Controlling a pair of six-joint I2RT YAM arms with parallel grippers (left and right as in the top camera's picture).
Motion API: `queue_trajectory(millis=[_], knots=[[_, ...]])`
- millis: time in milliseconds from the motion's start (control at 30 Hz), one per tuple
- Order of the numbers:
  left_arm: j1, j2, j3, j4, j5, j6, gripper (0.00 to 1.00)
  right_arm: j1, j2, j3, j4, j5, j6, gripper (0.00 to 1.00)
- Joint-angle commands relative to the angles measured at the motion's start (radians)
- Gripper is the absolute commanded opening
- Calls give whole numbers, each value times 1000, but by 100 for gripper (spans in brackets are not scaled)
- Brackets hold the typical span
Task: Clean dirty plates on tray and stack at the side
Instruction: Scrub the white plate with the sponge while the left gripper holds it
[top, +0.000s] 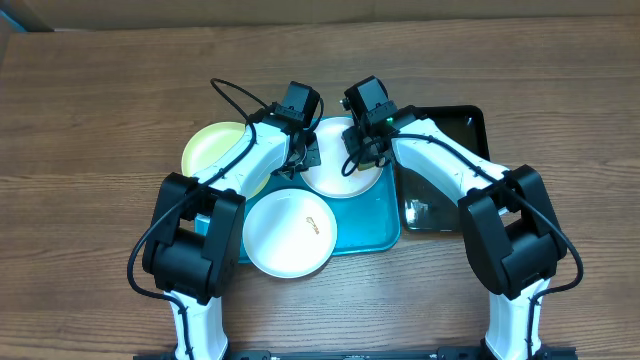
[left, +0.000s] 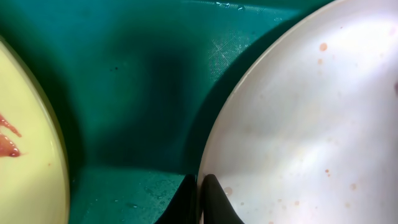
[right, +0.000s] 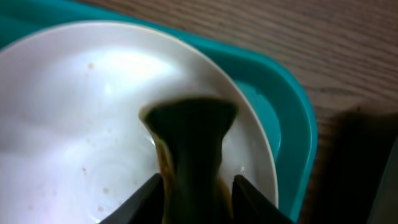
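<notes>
Left gripper (left: 199, 202) pinches the white plate's (left: 298, 124) rim on the tray (left: 137, 93), seen only from its wrist. Right gripper (right: 198, 200) straddles a green sponge (right: 189, 143) on that plate; whether it grips, I cannot tell. Overhead alone shows a second white plate (top: 290, 232) at the tray's near edge.

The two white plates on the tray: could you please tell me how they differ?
The back white plate lies at the tray's far end; the front white plate overhangs its near rim. The left gripper pinches the back plate's rim; no gripper is at the front plate. The front plate bears an orange-brown smear; the back one shows only faint specks. Both are round, shallow, alike in size.
</notes>
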Motion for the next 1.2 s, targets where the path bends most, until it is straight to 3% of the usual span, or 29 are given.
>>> queue_trajectory(millis=[0, 67, 267, 500, 533, 600, 633, 667, 767, 800, 933, 1133, 1167], knots=[[7, 13, -5, -3, 7, 9, 4, -3, -13, 11, -6, 14, -3, 47], [7, 13, -5, -3, 7, 9, 4, -3, -13, 11, -10, 14, -3, 55], [7, 13, -5, -3, 7, 9, 4, -3, -10, 11, -17, 13, 2, 45], [7, 13, -5, -4, 8, 9, 4, -3, 9, 11, -16, 13, 5, 49], [7, 13, -5, -4, 7, 9, 4, -3, 9, 11, -14, 13, 5, 45], [7, 13, -5, -4, 7, 9, 4, -3, 9, 11, -8, 13, 5, 23], [7, 13, -5, -4, 7, 9, 4, -3, 9, 11, -7, 12, 5, 19], [7, 13, -5, -4, 7, 9, 4, -3, 9, 11, -8, 10, 5, 20], [10, 13, -5, -5, 8, 9, 4, -3, 9, 11, -20, 8, 5, 44], [10, 13, -5, -5, 8, 9, 4, -3, 9, 11, -21, 5, 5, 44], [11, 13, -5, -4, 23, 9, 4, -3, 9, -1, -15, 6, 5, 44], [11, 13, -5, -4, 24, 9, 4, -3, 10, -35, 17, 6, 5, 33], [11, 13, -5, -4, 25, 8, 4, -3, 10, -35, 18, 6, 5, 25]])
